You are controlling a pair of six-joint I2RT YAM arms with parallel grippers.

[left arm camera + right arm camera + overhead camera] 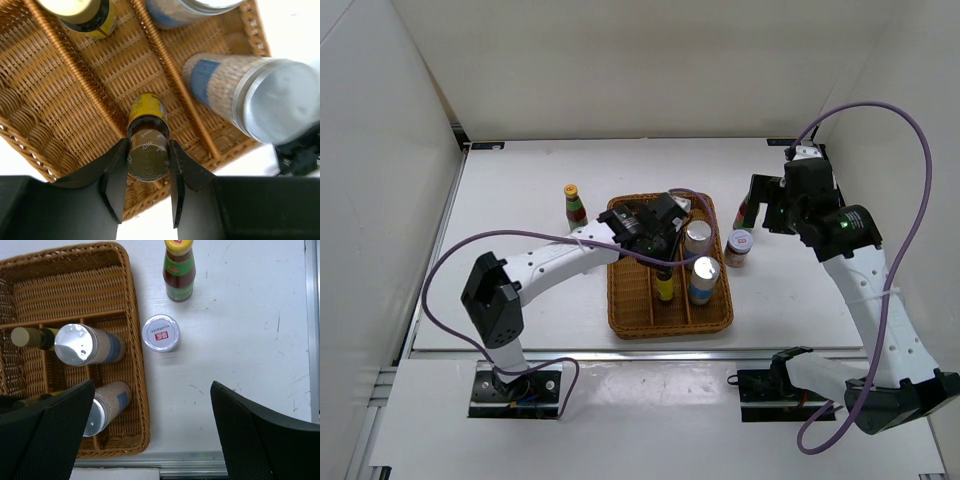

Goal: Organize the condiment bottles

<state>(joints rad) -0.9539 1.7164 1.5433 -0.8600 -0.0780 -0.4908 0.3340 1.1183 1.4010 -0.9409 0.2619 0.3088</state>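
Top: left end effector (663, 258) is reaching into the wicker tray (620, 305). The right end effector (767, 205) is hovering off its right rim.
Left wrist: fingers (116, 175) are clamping a small brown bottle (147, 150) in the middle lane, close to the end wall.
Right wrist: jaws are gaping wide, holding nothing. A red/white-lidded jar (160, 333) is standing on the table (240, 340) just beside the rim, with a tall green-labelled bottle (178, 270) beyond.

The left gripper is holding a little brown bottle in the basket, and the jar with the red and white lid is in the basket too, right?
No. The red-and-white-lidded jar stands on the table beside the basket, not in it; the right wrist view shows that. The left gripper does hold the little brown bottle in the basket.
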